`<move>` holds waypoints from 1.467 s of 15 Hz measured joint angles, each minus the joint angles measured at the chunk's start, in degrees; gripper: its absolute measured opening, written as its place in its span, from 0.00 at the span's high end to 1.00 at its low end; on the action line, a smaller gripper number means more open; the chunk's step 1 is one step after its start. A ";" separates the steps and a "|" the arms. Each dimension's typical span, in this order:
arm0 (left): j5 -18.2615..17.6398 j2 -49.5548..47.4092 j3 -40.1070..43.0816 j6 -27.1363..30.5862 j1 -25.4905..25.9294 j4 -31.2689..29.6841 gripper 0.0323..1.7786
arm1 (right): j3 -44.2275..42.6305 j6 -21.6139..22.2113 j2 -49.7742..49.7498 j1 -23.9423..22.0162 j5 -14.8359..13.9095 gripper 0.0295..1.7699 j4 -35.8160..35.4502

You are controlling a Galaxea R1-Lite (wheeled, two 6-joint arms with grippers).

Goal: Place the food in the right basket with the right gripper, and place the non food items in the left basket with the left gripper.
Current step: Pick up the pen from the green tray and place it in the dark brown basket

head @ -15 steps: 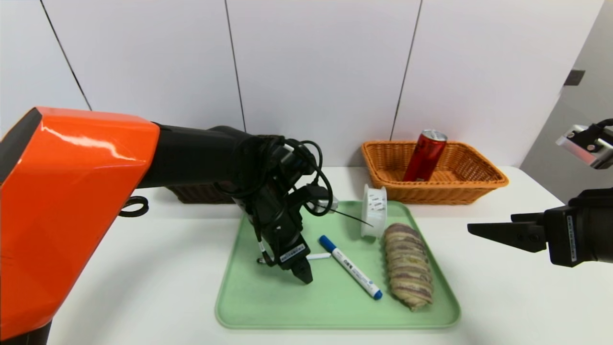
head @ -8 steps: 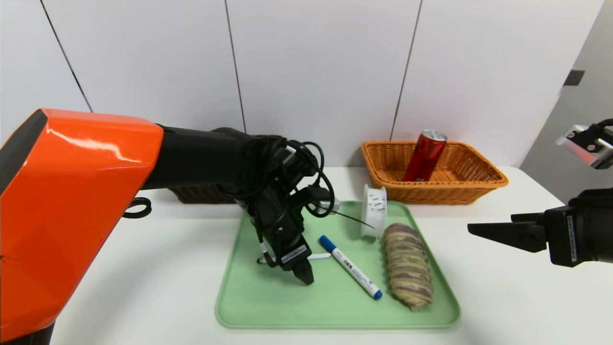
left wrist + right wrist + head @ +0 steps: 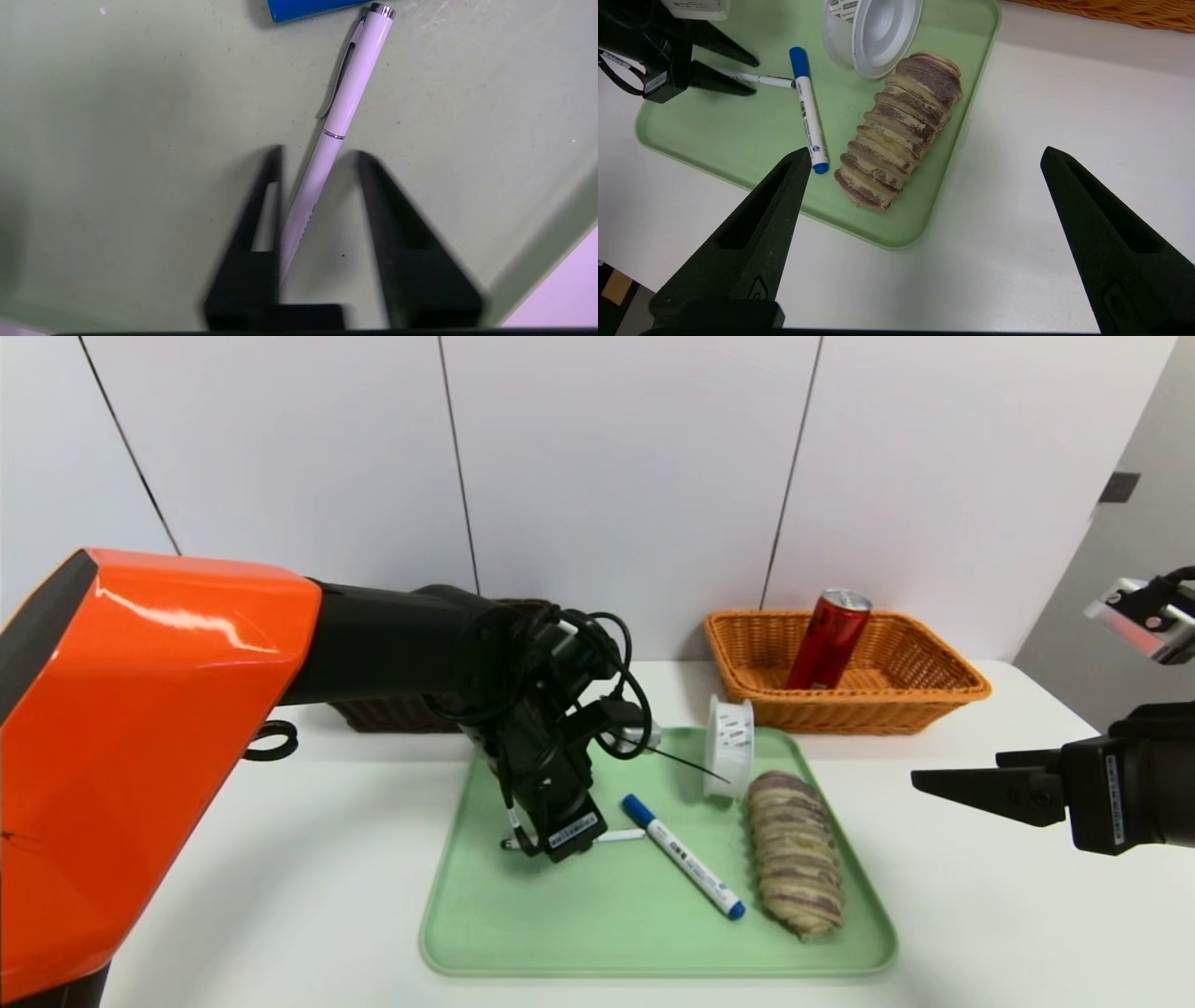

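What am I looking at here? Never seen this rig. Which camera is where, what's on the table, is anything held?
A two-armed robot sorting items. One picture looks down from its head; the other two come from cameras on each wrist. On the white table sits a pale green plastic tray holding a slim white pen, a blue-capped white marker, a white tape spool and a ridged brown bread roll. A red can leans in the orange wicker basket. The left gripper straddles the pen, jaws open. The right gripper waits open beside the tray. Nothing is held.
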 joint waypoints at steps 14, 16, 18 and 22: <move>2.40 -9.35 -0.15 -0.56 2.90 0.04 0.99 | -0.02 0.00 -0.13 0.00 0.00 0.04 0.02; 2.61 -12.09 -0.17 -0.63 4.66 0.06 0.99 | 0.02 -0.01 -0.22 0.00 -0.02 0.04 0.02; 2.69 -14.31 -0.91 -0.89 7.23 0.06 0.99 | 0.22 0.00 -0.30 0.00 -0.02 0.04 0.02; 2.67 -16.68 -5.44 -1.27 13.35 0.09 0.99 | 0.44 0.02 -0.51 0.00 -0.02 0.04 -0.02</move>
